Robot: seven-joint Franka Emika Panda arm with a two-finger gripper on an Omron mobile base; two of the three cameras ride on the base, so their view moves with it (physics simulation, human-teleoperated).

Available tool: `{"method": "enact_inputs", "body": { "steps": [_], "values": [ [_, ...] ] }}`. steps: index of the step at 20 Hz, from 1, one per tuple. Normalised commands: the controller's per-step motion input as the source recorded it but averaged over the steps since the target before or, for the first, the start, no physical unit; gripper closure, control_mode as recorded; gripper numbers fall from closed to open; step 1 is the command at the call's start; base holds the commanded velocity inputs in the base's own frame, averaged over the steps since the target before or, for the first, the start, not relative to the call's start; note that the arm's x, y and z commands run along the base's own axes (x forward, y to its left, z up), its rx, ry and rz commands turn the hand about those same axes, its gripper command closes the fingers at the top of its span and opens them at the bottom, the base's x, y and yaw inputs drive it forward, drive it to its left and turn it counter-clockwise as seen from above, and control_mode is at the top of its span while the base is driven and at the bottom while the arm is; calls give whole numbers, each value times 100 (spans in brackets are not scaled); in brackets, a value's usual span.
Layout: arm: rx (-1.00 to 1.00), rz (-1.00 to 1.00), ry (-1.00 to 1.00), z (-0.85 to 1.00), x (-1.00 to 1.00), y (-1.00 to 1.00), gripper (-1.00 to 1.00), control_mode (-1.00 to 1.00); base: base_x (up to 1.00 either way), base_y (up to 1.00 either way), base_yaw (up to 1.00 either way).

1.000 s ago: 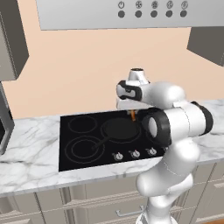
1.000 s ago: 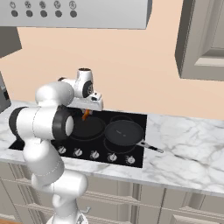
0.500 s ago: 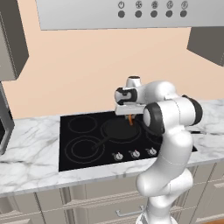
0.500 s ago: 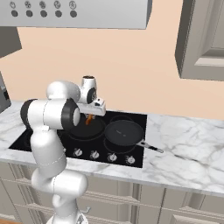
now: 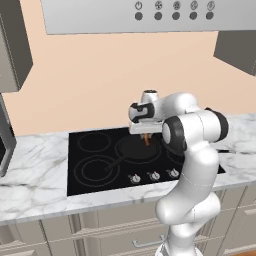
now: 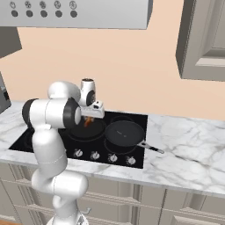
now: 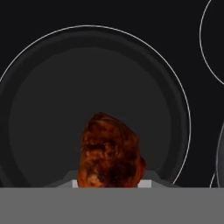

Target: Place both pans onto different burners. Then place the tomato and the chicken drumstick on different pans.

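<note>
Drumstick (image 7: 109,151) in hand (image 5: 146,139) hangs over pan (image 7: 92,100); second pan (image 6: 125,133) beside.

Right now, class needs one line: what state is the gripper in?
Gripper: shut on the drumstick, held above a pan on the cooktop.

There are two pans: a first pan (image 6: 94,132) and, at its 3 o'clock, a second pan (image 6: 125,133). There is one chicken drumstick (image 6: 89,121). The one cooktop (image 5: 80,185) shows two bare burners, a far burner (image 5: 95,141) at 10 o'clock and a near burner (image 5: 92,170) at 8 o'clock. Five knobs (image 6: 94,155) sit in a row. The one hood (image 5: 100,20) has five round buttons (image 5: 176,16).
</note>
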Motion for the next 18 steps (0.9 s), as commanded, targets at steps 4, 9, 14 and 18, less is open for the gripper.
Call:
{"method": "enact_inputs", "body": {
  "steps": [4,9,14,18],
  "values": [
    [0,0,0,-17,0,19,100,-100,0,0,0],
    [0,0,0,-36,0,6,100,-100,0,0,0],
    [0,0,0,-38,0,0,100,-100,0,0,0],
    [0,0,0,-3,0,0,100,-100,0,0,0]
  ]
}}
